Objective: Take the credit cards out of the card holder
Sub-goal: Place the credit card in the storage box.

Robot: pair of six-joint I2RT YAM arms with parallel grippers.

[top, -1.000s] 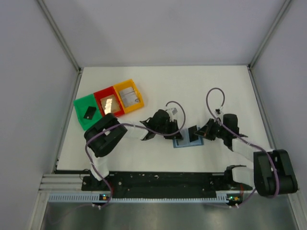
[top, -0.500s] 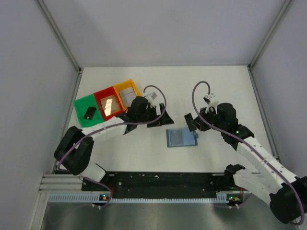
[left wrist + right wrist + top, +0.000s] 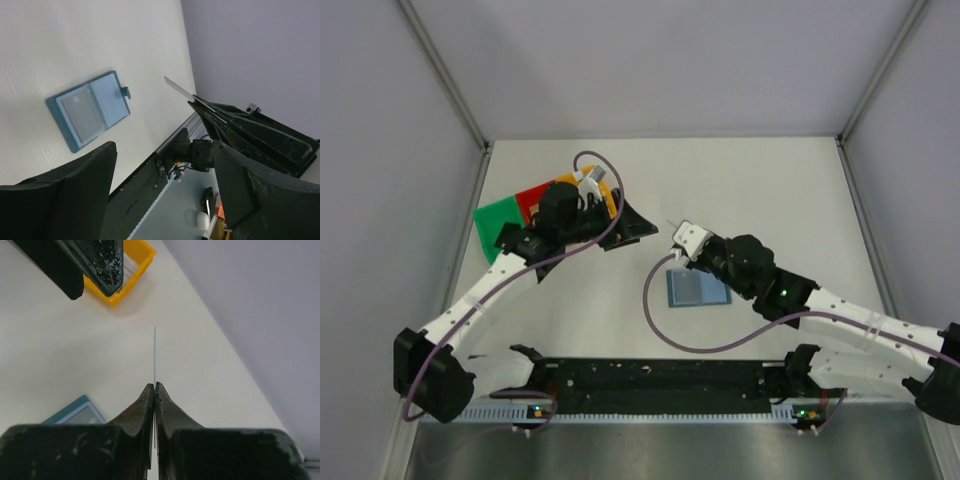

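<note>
The blue card holder [image 3: 697,289] lies open and flat on the white table, its pale inner pockets facing up; the left wrist view also shows the holder [image 3: 90,109]. My right gripper [image 3: 680,253] hangs high above the table near the holder's far left corner, shut on a thin credit card [image 3: 154,350] that is seen edge-on and sticks out past the right gripper's tips [image 3: 154,386]. From the left wrist view the same card [image 3: 179,89] shows as a pale sliver. My left gripper [image 3: 630,228] is open and holds nothing, its fingers [image 3: 75,190] wide apart, by the trays.
Green tray [image 3: 492,222], red tray [image 3: 530,198] and yellow tray [image 3: 134,267] stand in a row at the far left, partly covered by the left arm. A dark small item lies in the green tray. The black base rail [image 3: 660,375] runs along the near edge.
The left arm swung away from the holder to the trays and its jaws opened. The right gripper moved left across the holder and now holds a card up off the table.
</note>
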